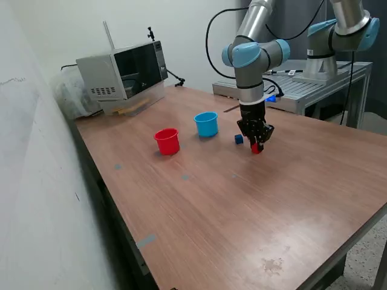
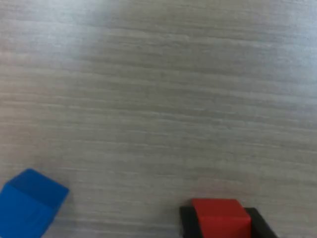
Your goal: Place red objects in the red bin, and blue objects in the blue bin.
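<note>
My gripper [image 1: 257,145] points straight down at the table, on the exterior view's right of the two cups. Its black fingers [image 2: 186,224] sit tight against both sides of a small red cube [image 1: 257,148], which also shows in the wrist view [image 2: 220,217]. I cannot tell whether the cube rests on the table or hangs just above it. A small dark blue cube [image 1: 239,139] lies on the table close beside the gripper, also in the wrist view [image 2: 29,208]. The light blue cup [image 1: 206,124] and the red cup [image 1: 167,141] stand upright. No other cubes show.
A microwave [image 1: 124,72] stands at the table's far corner with a plastic bag [image 1: 69,93] beside it. A second robot arm [image 1: 338,36] stands on a metal table [image 1: 314,81] behind. A wall runs along the exterior view's left.
</note>
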Robot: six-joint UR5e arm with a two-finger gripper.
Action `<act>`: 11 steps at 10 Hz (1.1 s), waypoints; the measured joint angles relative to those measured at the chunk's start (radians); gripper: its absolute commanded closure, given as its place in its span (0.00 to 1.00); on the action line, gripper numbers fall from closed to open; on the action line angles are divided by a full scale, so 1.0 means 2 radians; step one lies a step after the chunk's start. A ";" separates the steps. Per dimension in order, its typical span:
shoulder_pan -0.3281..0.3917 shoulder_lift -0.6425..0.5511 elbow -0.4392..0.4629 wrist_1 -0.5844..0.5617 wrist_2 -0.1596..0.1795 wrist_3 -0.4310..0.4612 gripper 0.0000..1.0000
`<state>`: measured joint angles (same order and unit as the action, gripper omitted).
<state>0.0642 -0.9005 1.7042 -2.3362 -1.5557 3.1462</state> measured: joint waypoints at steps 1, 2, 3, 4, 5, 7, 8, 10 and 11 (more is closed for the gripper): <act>0.000 0.000 0.000 0.000 0.000 0.000 1.00; 0.000 0.000 0.000 0.000 0.000 0.000 1.00; 0.000 0.000 0.001 0.000 0.000 0.000 1.00; 0.000 -0.003 0.000 0.000 0.000 -0.001 1.00; 0.001 -0.010 0.000 0.001 0.000 -0.001 1.00; 0.000 -0.029 -0.014 0.005 -0.002 -0.001 1.00; -0.002 -0.035 -0.031 0.008 -0.003 -0.002 1.00; -0.016 -0.040 -0.080 0.019 -0.018 -0.007 1.00; -0.029 -0.037 -0.111 0.025 -0.033 -0.009 1.00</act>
<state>0.0059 -0.9742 1.4828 -2.2870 -1.6215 3.1279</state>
